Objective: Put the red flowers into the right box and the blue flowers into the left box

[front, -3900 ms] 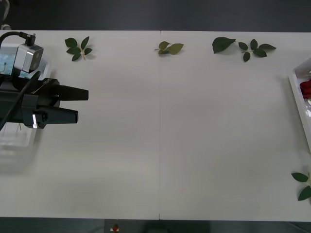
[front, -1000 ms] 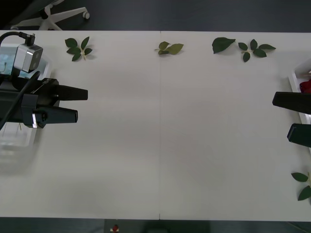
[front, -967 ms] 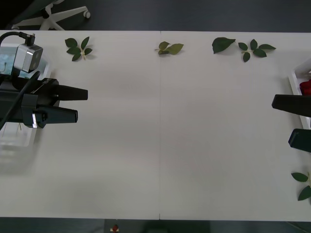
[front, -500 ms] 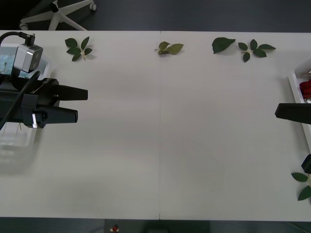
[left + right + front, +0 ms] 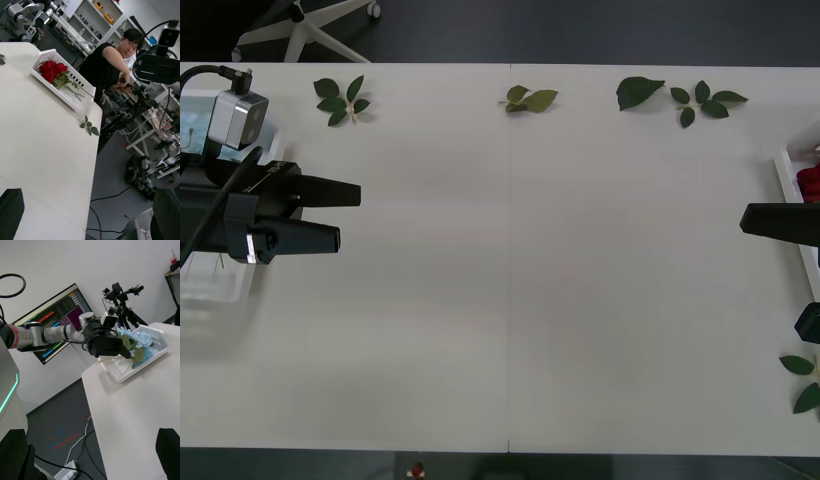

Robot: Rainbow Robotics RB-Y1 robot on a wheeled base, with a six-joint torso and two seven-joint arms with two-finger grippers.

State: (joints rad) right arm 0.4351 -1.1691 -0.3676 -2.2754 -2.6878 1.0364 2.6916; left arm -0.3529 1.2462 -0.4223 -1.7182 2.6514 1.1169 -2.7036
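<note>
**White worktop cleared of blooms: sorting looks complete**

White worktop [image 5: 510,280] carries no roses or hydrangeas, as I read the front view; I see loose green leaf sprigs [image 5: 340,100] along its far edge and near the right edge.

1. Left gripper [image 5: 340,215] hovers at the left edge over the white slatted plastic basket [image 5: 157,347]. Its black fingers [image 5: 330,192] stand wide apart and hold nothing.
2. Right gripper [image 5: 800,270] sits at the right edge beside the white straight-rimmed box [image 5: 52,80]. Its fingers [image 5: 780,220] are spread wide and empty.

Step in hand, by my judgement: retract and park. I would draw each arm clear of its box without dipping, so no finger snags a stem or drags a rim.

View differences:
- Front view gives a sliver of the right box and one red bloom.
- Left wrist view shows the red artificial roses [image 5: 52,69] lying inside that box, stems trailing.
- Right wrist view shows the pale blue hydrangea heads [image 5: 140,341] piled in the basket, with the left gripper just above them.
</note>
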